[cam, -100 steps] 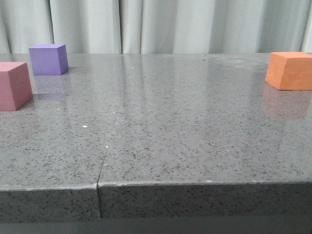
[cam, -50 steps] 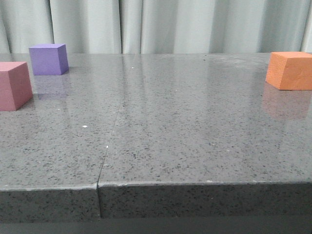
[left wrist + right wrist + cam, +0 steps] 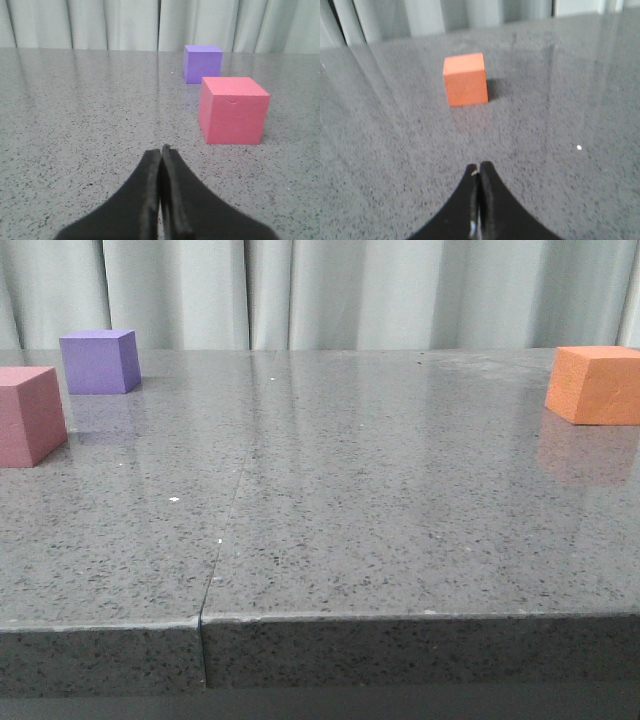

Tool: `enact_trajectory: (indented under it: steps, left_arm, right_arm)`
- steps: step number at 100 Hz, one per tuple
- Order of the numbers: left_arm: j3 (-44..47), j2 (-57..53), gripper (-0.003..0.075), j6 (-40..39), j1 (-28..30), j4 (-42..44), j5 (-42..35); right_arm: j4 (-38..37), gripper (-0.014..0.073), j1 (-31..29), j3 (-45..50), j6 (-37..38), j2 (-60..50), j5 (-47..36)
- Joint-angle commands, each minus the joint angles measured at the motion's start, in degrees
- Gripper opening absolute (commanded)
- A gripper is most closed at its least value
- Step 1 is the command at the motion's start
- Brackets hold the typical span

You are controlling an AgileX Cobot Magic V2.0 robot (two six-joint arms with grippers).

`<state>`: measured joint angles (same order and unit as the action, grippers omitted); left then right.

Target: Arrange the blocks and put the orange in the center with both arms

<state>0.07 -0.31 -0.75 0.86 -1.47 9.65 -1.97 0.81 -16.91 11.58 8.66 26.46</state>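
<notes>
The purple cube (image 3: 98, 361) sits at the far left of the table, the dusty pink cube (image 3: 30, 416) nearer at the left edge, the orange cube (image 3: 596, 385) at the far right. Neither gripper shows in the front view. In the left wrist view my left gripper (image 3: 160, 150) is shut and empty, with the pink cube (image 3: 232, 109) ahead and off to one side and the purple cube (image 3: 202, 63) beyond it. In the right wrist view my right gripper (image 3: 479, 167) is shut and empty, with the orange cube (image 3: 465, 79) some way ahead.
The grey speckled stone table (image 3: 330, 490) has a seam (image 3: 222, 540) running from front to back left of the middle. A pale curtain (image 3: 320, 290) hangs behind the table's far edge. The table's front edge (image 3: 400, 618) is close to the camera.
</notes>
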Motion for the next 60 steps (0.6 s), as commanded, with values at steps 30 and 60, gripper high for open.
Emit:
enact_trajectory:
  steps: [30, 60]
  left_arm:
    - [2.36, -1.71, -0.002, -0.05, 0.16, -0.59, -4.41]
    - [2.36, -1.71, -0.002, -0.05, 0.16, -0.59, -4.41]
  right_arm:
    - [-1.24, -0.0069, -0.26, -18.97, -0.33, 22.67, 5.83]
    - [0.64, 0.0094, -0.26, -31.65, -1.15, 40.73, 14.73]
